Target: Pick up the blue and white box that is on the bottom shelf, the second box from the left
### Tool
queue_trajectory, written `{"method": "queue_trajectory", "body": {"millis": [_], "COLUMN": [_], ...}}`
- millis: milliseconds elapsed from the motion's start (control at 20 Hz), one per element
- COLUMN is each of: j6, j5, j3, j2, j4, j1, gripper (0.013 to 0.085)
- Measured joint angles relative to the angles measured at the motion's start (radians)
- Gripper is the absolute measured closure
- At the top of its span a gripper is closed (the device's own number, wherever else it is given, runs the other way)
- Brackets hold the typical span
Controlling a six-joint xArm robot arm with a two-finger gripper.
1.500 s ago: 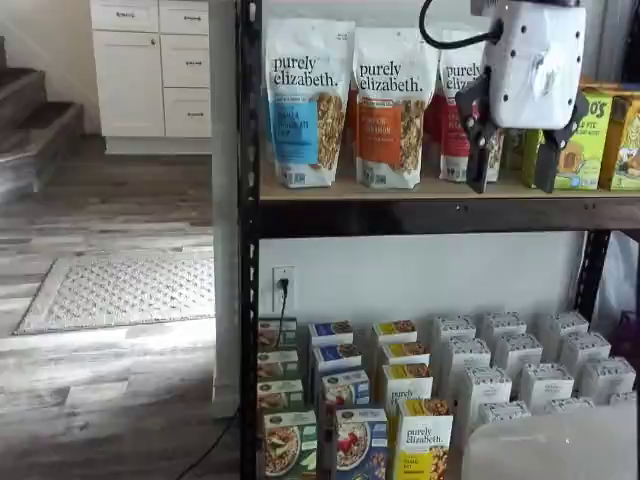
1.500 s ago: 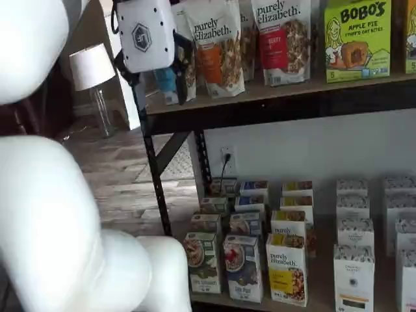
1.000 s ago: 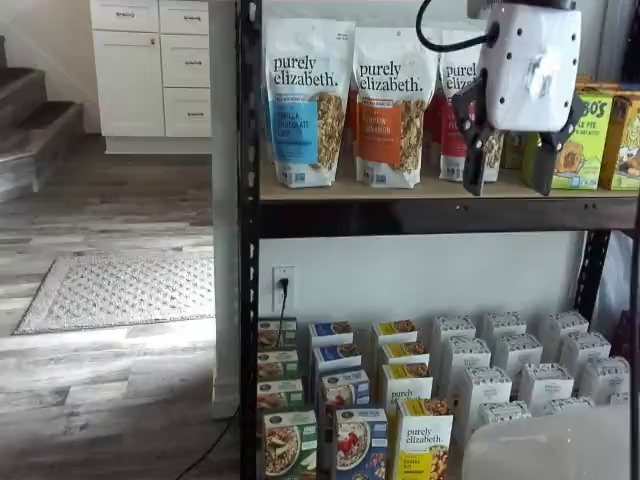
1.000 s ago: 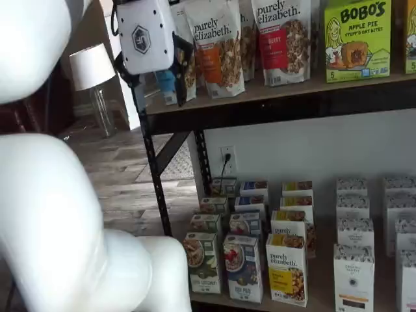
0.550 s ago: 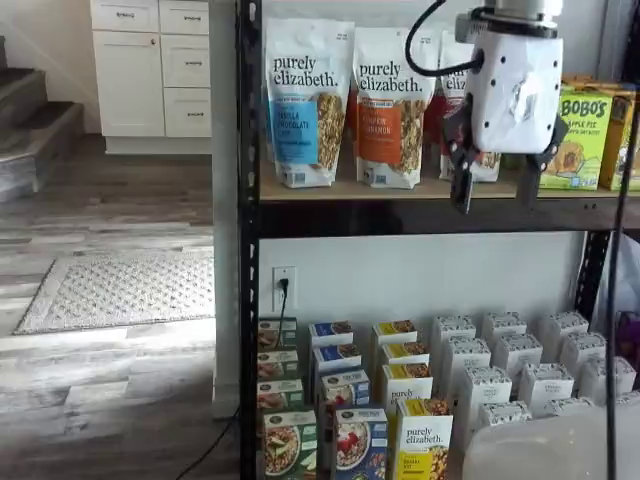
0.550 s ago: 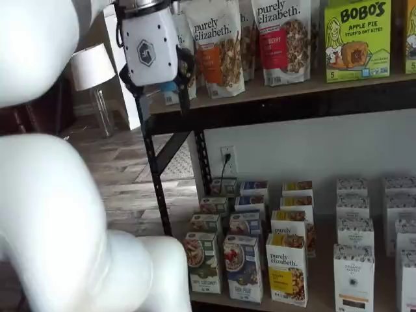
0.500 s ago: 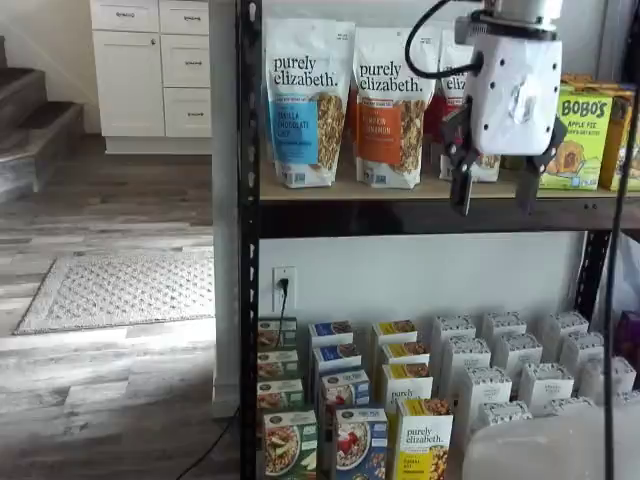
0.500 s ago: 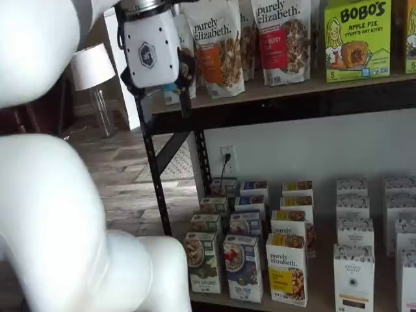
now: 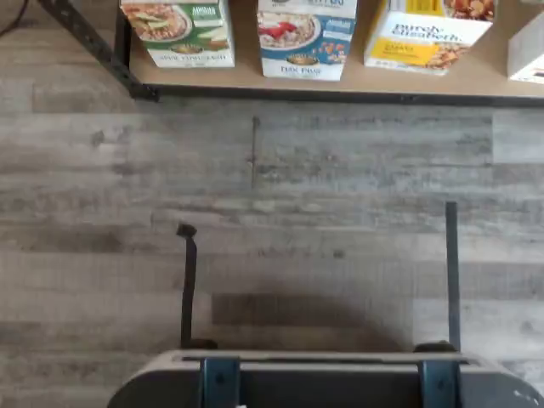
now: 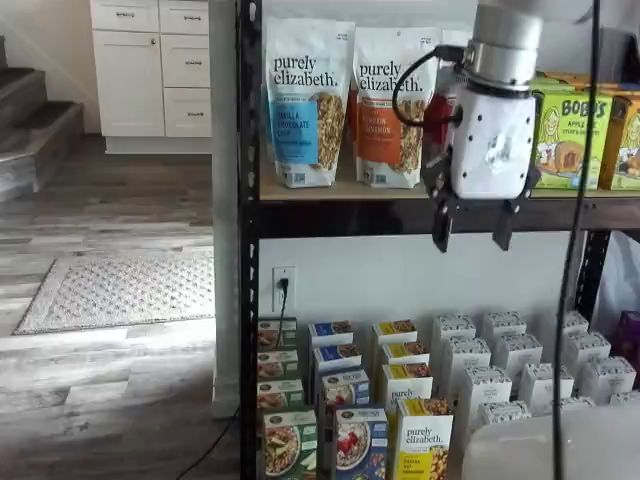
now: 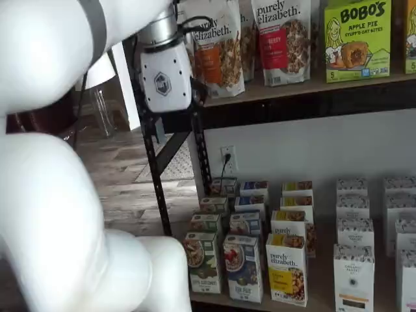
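The blue and white box (image 10: 360,445) stands at the front of its row on the bottom shelf (image 11: 218,301), between a green-and-white box (image 10: 290,445) and a yellow-and-white box (image 10: 423,445). It also shows in a shelf view (image 11: 244,268) and in the wrist view (image 9: 306,38), near the shelf's front edge (image 9: 255,87). My gripper (image 10: 472,232) hangs well above it, level with the brown board of the tier above. Its two black fingers stand open with nothing between them. In a shelf view the gripper (image 11: 174,123) sits beside the black post.
Tall granola bags (image 10: 305,100) and green Bobo's boxes (image 11: 356,36) fill the tier above. White boxes (image 10: 520,370) stand in rows to the right on the bottom shelf. A black rack post (image 10: 248,250) runs down the left side. My white arm (image 11: 52,195) fills the foreground.
The gripper has come down and shifted left, from in front of the granola bags to the level of the brown board's edge. Its fingers have stayed open.
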Motion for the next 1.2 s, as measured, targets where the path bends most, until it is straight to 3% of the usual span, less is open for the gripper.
{"method": "queue_trajectory", "body": {"millis": [750, 1000, 1200], "j6": [-0.004, -0.028, -0.017], "j5": [-0.409, -0.505, -0.607], "j3": [0.245, 0.280, 0.307], "j2": [0.055, 0.130, 0.204], "j4": [-0.023, 0.000, -0.005], "j1": [-0.001, -0.014, -0.002], "gripper": [0.0130, 0.0130, 0.0130]}}
